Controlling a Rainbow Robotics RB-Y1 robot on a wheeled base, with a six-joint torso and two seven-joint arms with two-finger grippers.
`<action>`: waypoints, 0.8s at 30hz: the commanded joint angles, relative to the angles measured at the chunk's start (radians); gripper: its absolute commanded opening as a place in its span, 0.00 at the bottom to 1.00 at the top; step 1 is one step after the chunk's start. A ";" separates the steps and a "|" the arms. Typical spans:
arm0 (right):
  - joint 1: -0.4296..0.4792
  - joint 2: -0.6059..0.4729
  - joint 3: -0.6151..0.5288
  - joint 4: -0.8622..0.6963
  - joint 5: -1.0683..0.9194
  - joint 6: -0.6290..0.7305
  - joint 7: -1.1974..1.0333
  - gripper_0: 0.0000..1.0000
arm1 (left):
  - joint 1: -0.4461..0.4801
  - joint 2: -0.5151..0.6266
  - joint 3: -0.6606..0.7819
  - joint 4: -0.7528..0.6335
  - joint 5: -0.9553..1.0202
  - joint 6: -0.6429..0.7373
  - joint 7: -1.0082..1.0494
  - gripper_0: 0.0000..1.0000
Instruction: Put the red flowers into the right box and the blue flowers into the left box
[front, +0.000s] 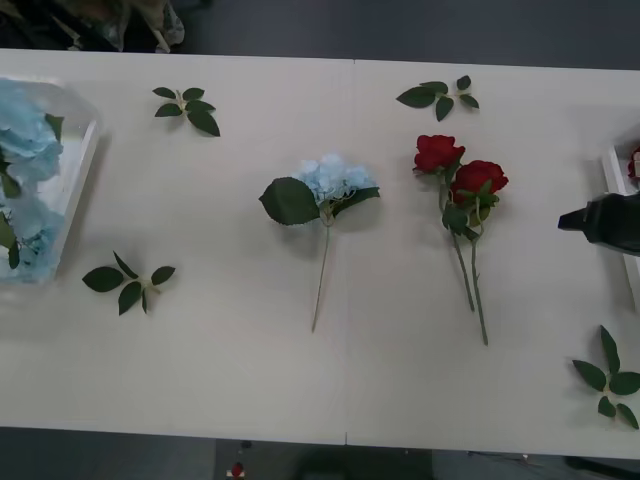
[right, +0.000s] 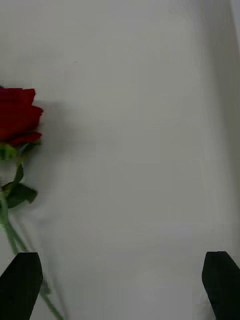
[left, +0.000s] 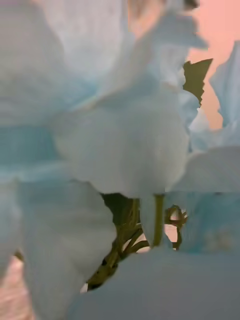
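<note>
At the far left we see the left box (front: 82, 165) holding blue flowers (front: 25, 140). One blue flower (front: 335, 178) lies mid-counter (front: 230, 360), two red flowers (front: 458, 172) to its right. Our right gripper (right: 120, 285), fingers apart and empty, hovers at the right box (front: 612, 170). We cannot tell the left gripper's state.

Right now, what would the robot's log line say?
right hand: open over table beside shallow white tray | table: two deep-red roses, one pale-blue fluffy flower | ribbed white box: blue flowers inside
</note>
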 joint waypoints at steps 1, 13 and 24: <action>-0.002 0.029 -0.013 -0.062 0.009 0.007 -0.067 0.94 | -0.025 0.022 0.012 0.055 -0.165 -0.003 -0.006 0.00; -0.191 0.083 0.170 0.021 0.081 -0.005 -0.109 0.94 | -0.024 -0.116 0.010 0.233 -0.591 -0.104 -0.047 0.00; -0.346 0.200 0.323 0.173 0.249 -0.046 -0.115 0.94 | -0.022 -0.263 -0.014 0.350 -0.760 -0.102 -0.055 0.69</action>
